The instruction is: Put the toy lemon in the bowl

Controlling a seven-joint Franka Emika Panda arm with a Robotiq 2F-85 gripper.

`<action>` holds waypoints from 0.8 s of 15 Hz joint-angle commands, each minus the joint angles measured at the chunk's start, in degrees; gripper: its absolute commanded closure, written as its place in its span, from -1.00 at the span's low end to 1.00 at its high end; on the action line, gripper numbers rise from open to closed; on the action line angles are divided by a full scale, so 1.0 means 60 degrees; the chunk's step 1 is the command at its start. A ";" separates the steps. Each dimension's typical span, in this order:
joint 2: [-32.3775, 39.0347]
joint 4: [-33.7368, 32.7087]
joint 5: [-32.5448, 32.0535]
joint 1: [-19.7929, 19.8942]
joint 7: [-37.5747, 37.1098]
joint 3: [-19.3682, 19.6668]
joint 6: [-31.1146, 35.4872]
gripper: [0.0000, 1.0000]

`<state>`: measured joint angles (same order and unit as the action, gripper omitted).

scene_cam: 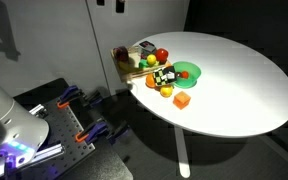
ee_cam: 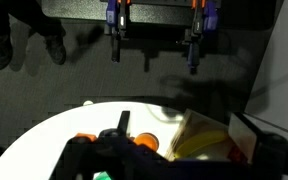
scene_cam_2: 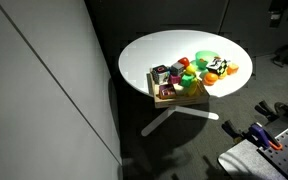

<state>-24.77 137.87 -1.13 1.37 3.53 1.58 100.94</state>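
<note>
The toy lemon (scene_cam: pixel 151 62) is a small yellow blob beside a red toy fruit (scene_cam: pixel 162 55) (scene_cam_2: pixel 184 62) at the wooden tray, and it shows in both exterior views. The green bowl (scene_cam: pixel 192 70) stands on the white round table next to the tray and is also seen from the far side (scene_cam_2: pixel 210 57). My gripper (ee_cam: pixel 184 170) shows near the top of both exterior views, and in the wrist view as dark blurred fingers set wide apart along the bottom edge. It is open, holds nothing and is well away from the toys. The lemon is not recognisable in the wrist view.
The wooden tray (scene_cam: pixel 127 68) holds a banana (ee_cam: pixel 199 140) and other toys. An orange cube (scene_cam: pixel 182 100), an orange ball (ee_cam: pixel 144 141) and a black-and-white object (scene_cam: pixel 162 75) lie near the bowl. My white arm (scene_cam: pixel 4 115) and clamps (scene_cam: pixel 69 98) are beside the table.
</note>
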 commanded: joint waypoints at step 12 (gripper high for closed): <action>0.2397 -0.0699 -0.0130 -0.0079 -0.1074 -0.0557 0.4015 -1.00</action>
<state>-14.58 136.83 -1.13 1.35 -0.94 -1.61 121.94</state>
